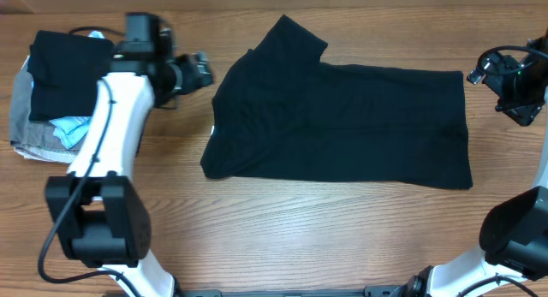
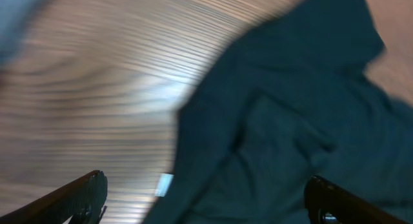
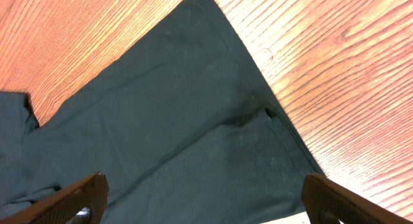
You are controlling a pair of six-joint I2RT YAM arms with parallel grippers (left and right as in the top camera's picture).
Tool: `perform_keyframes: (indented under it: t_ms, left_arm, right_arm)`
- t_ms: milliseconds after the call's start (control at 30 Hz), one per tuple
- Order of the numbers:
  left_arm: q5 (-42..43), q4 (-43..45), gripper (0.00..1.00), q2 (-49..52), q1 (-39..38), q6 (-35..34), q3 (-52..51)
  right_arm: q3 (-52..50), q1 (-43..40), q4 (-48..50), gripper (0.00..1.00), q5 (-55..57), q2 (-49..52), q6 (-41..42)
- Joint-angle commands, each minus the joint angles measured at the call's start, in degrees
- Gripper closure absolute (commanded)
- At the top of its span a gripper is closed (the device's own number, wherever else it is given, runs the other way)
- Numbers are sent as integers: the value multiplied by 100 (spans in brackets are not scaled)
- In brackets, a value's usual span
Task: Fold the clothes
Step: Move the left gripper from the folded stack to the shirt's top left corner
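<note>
The black T-shirt (image 1: 342, 117) lies flat across the middle of the table, one sleeve pointing to the back and its small white label (image 1: 211, 131) at the left edge. My left gripper (image 1: 204, 70) is open and empty, just left of the shirt's back left corner. The blurred left wrist view shows the shirt (image 2: 290, 121) and label (image 2: 164, 183) under the open jaws (image 2: 206, 180). My right gripper (image 1: 473, 74) is open and empty at the shirt's back right corner. The right wrist view shows the shirt's hem end (image 3: 161, 121) below the open jaws (image 3: 205, 179).
A pile of folded clothes (image 1: 51, 83) sits at the far left, a black garment on top of grey (image 1: 26, 126) and light-blue (image 1: 73, 126) ones. Bare wooden table (image 1: 300, 228) lies in front of the shirt.
</note>
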Motion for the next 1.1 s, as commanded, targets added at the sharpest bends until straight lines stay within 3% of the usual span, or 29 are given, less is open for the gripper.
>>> perform_keyframes:
  t_ms: [0,233,733,833,933,1000,1067]
  left_arm:
    - [-485,52,0,116,-732,413,525]
    - [-1416,649,0,378,-1589,713,1064]
    - [-1300,2087,0,1657,-1648,520,1062]
    - [-1314,2264,23,1917,-1641,520,1062]
    - [-1311,2295,59,2157,-1641,520,1062]
    - [-1314,2273,73,2339,-1641,520,1062]
    - [-1314,2243,77,2496,-1641,522,1062]
  right_arm:
    - [2,-15,33,0,-4,-7,7]
    - [2,-15,33,0,-4,-4,9]
    - [2,-15,33,0,-4,-4,7]
    - [2,-15,33,0,-4,-4,7]
    - [2,-15,33,0,-4,-4,7]
    - [2,-15,33,0,-4,-4,7]
    - [2,-15,33,0,-4,-4,7]
